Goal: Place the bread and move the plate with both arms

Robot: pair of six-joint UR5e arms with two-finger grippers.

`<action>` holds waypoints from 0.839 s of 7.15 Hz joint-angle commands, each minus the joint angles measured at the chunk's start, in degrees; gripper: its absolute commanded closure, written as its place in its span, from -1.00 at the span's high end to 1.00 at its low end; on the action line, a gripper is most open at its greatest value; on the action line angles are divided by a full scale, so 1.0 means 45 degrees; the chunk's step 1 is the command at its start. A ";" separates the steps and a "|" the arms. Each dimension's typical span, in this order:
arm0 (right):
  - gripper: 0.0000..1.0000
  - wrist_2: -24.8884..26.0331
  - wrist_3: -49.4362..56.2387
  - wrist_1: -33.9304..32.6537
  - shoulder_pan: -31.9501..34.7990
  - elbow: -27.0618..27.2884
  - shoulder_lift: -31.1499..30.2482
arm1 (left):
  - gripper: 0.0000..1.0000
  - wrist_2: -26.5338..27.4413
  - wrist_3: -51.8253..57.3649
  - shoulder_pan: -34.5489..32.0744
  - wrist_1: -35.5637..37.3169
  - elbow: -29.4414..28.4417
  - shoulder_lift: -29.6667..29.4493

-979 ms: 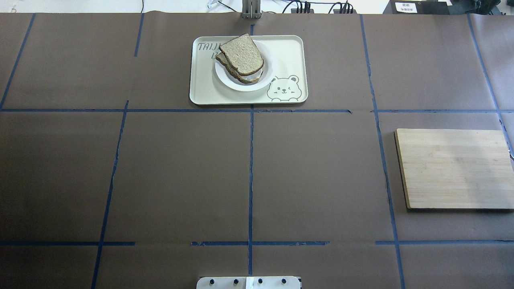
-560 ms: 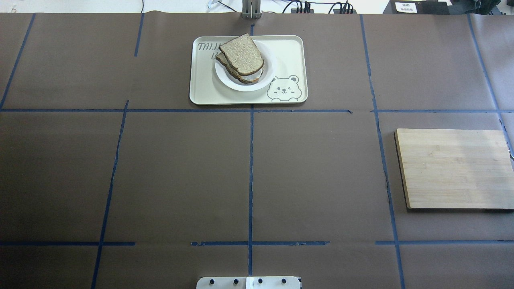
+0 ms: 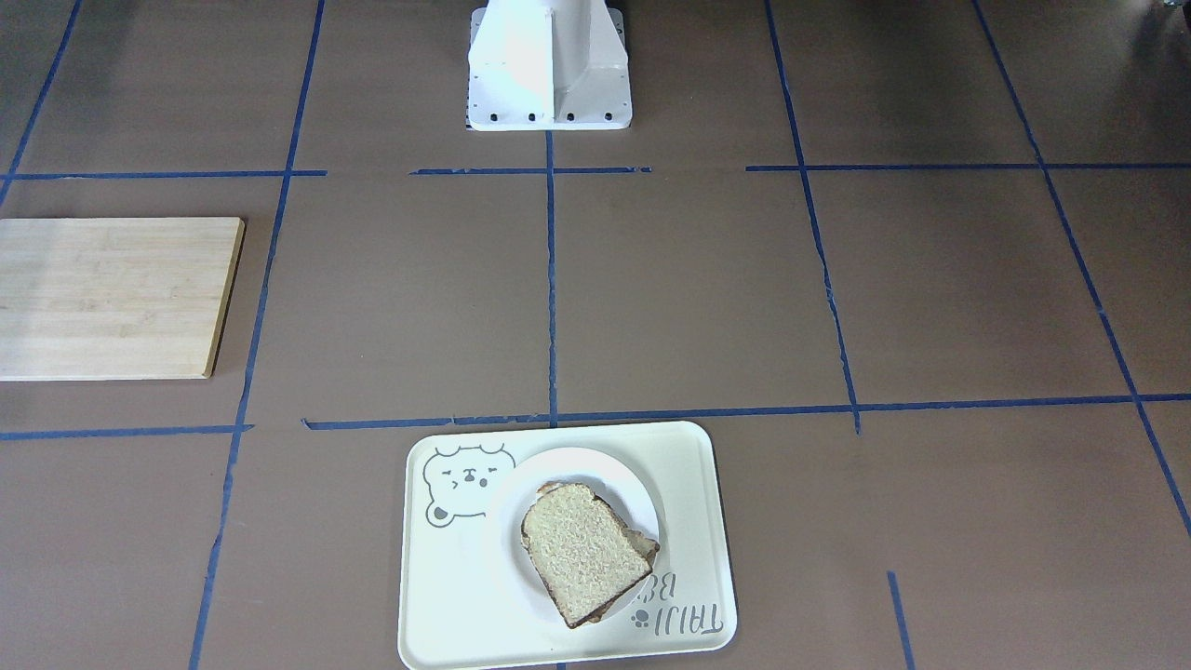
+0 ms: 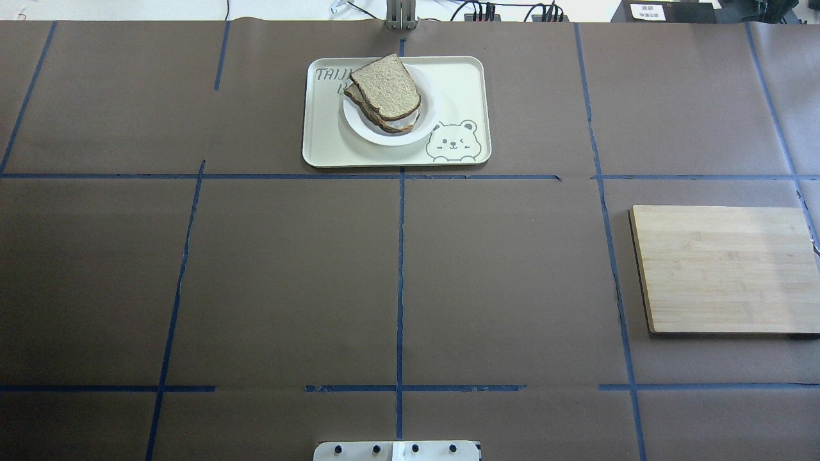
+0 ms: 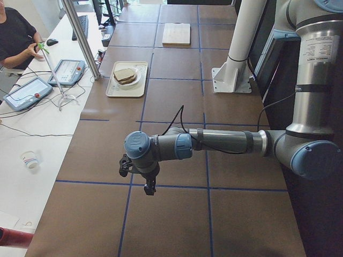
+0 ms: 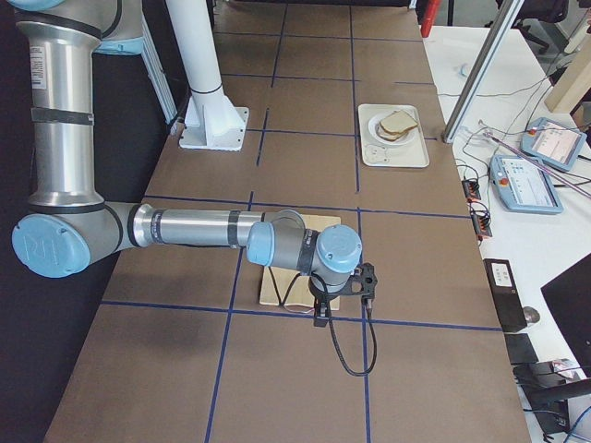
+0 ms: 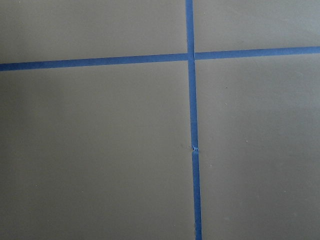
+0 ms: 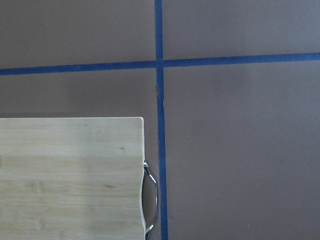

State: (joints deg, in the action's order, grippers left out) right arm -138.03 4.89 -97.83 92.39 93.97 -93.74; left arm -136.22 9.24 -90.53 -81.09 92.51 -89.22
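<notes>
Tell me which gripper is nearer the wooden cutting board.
Right. The right gripper hangs by the handled edge of the cutting board. The left gripper hangs over bare table at the opposite end, far from the board.

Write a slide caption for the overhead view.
Bread stacked on white plate in bear tray; wooden cutting board at right.

Two bread slices (image 4: 386, 86), one white plate (image 4: 424, 131), one cream bear-print tray (image 4: 327, 137), one wooden cutting board (image 4: 724, 269), two robot arms (image 5: 225, 142).
</notes>
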 commanded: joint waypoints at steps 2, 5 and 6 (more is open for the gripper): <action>1.00 0.0088 0.0885 0.0041 0.0427 0.0055 -0.0477 | 1.00 -0.0001 -0.0022 0.0001 -0.0007 0.0028 -0.0016; 1.00 0.0437 0.0749 0.0679 0.0446 0.0095 -0.0437 | 1.00 0.0018 -0.0022 0.0001 -0.0007 0.0008 0.0003; 1.00 0.0672 0.0633 0.1266 0.0446 0.0037 -0.0515 | 1.00 -0.0001 -0.0022 0.0001 -0.0007 0.0008 0.0003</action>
State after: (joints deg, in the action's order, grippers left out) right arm -136.23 8.20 -94.98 94.35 94.31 -95.73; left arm -136.19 9.14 -90.53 -81.12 92.56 -89.21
